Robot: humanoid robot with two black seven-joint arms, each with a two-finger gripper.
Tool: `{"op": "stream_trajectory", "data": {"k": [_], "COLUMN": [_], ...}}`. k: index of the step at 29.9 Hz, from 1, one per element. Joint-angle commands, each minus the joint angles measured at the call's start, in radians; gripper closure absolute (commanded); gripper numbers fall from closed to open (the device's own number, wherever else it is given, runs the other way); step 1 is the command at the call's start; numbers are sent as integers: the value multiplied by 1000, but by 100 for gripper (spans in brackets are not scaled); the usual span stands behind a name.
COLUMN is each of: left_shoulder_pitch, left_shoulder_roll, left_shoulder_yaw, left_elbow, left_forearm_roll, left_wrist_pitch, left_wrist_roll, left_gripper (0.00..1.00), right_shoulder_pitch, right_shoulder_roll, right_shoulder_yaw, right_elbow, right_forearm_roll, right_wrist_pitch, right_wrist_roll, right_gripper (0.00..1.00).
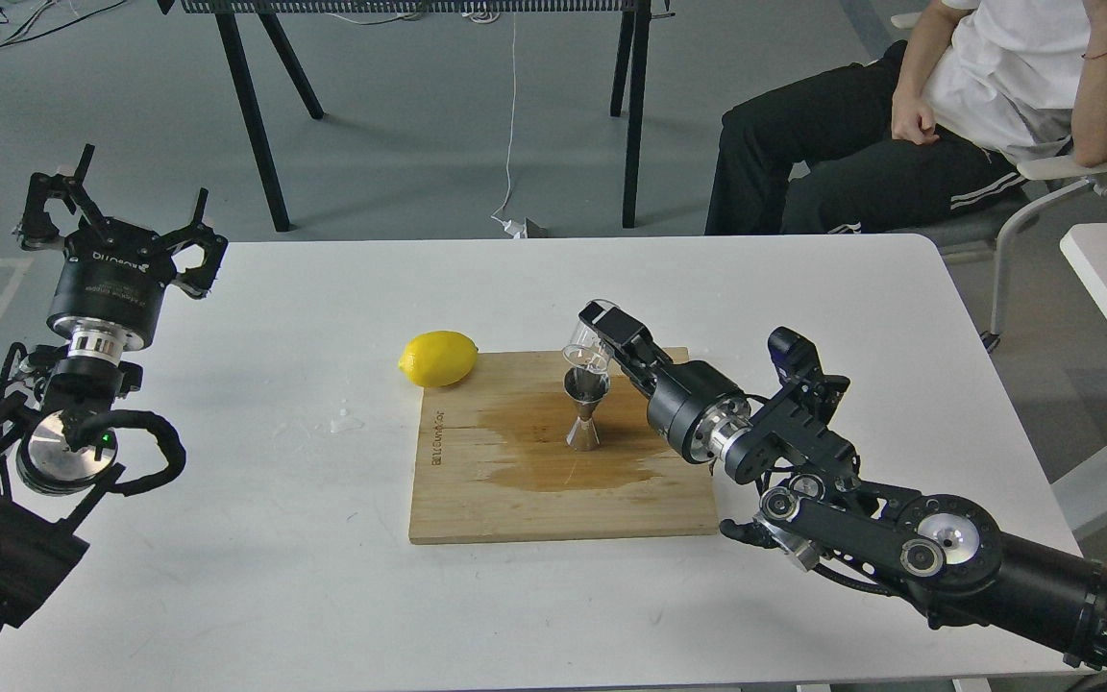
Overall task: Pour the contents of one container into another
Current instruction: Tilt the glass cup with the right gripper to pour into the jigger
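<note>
The steel jigger [585, 408] stands upright on the wooden board [553, 500], in the middle of a dark wet patch. Right above its mouth the tiny clear cup [585, 348] is tipped over, rim downward and to the left. My right gripper [600, 333] is shut on the clear cup and reaches in from the right over the board. My left gripper [116, 216] is raised at the table's far left edge, fingers spread open and empty, far from both vessels.
A lemon [438, 358] lies at the board's back left corner. Small water drops [346, 420] sit on the white table [256, 538] left of the board. A seated person [947, 115] is behind the table's far right corner.
</note>
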Motion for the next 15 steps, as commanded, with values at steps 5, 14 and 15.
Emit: {"op": "stream_trajectory", "data": {"k": [5,14,15], "left_shoulder_pitch": [1,1,1], "left_shoulder_roll": [0,0,0], "left_shoulder_yaw": [-1,-1,-1], "left_elbow": [0,0,0], "left_forearm_roll": [0,-1,-1], "left_wrist_pitch": [2,0,0], "left_wrist_roll": [-5,-14,-14], "left_gripper": [0,0,0], "right_shoulder_pitch": [0,32,32], "right_shoulder_roll": [-9,-12,-18], "right_shoulder_yaw": [-1,-52,-53], "right_elbow": [2,1,2], "right_forearm_roll": [-19,-68,-82], "right_wrist_pitch": [-5,-11,-13], "right_wrist_roll": [15,70,73], "right_gripper": [66,66,66]}}
